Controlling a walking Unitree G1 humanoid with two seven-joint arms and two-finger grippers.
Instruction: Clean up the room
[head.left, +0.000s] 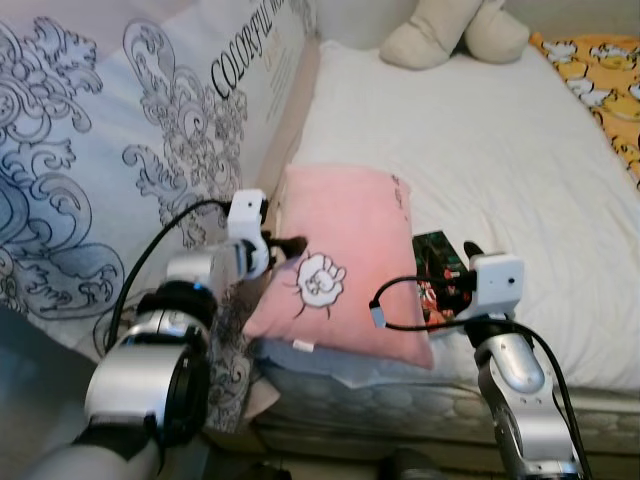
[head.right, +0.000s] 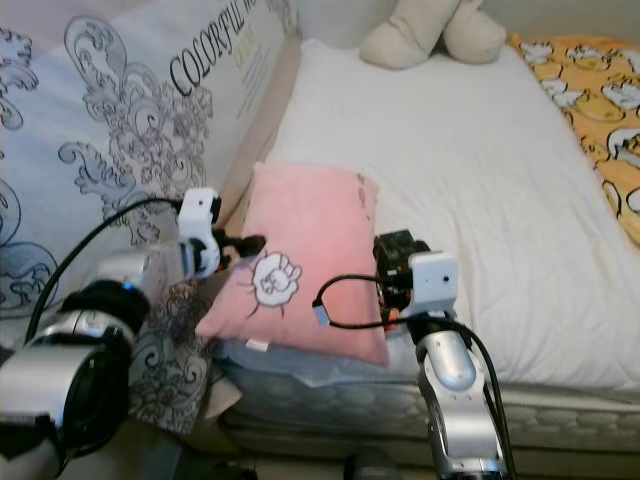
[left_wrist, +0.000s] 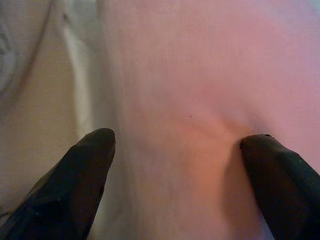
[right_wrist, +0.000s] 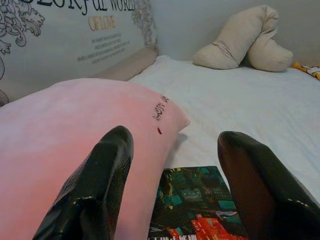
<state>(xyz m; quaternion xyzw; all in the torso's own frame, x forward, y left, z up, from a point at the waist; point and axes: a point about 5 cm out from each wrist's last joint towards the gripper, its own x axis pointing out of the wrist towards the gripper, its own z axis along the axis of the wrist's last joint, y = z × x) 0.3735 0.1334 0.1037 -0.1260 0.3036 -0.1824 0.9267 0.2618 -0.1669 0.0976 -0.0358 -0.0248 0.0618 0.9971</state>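
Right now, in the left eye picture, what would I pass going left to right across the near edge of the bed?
Patterned bedding → left gripper → pink pillow → dark book → right gripper → white mattress.

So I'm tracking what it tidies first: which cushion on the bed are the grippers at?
The pink pillow at the bed's near edge, not the beige cushion at the far end.
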